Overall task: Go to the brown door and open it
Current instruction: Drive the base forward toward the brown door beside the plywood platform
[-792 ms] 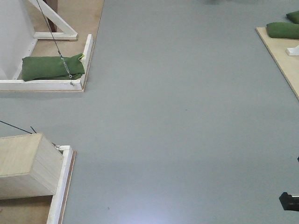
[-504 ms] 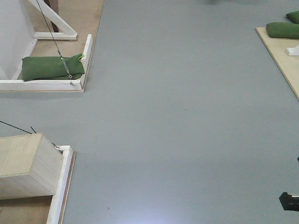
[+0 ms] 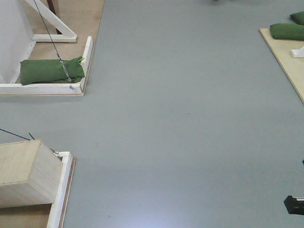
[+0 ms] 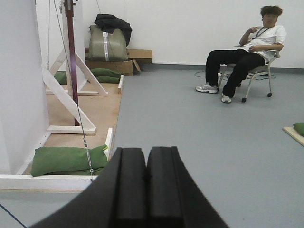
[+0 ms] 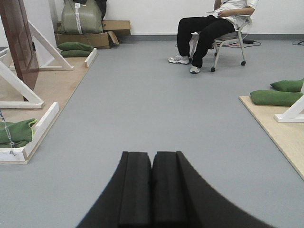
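While I watch both wrist views, the left tool has its black fingers pressed flat together with nothing between them, and the right tool is pressed together the same way, also carrying nothing. Both hang over bare grey floor, touching none of the things around them.

Out from the right tool, the brown door stands well off to my left and ahead, at the upper left corner of that view. It is upright, glossy and reddish, held in white braces on a plywood base. From the left wrist I see only a thin dark red strip of it. I cannot make out its handle from either view.

At the near corner of that base a green sandbag lies inside the white kerb, with a thin chain running down across it. The front view looks down on that bag and on a pale wooden box nearer me on the left.

Farther off, a person sits on a chair by the far wall. To my right lies a light platform with more green bags.
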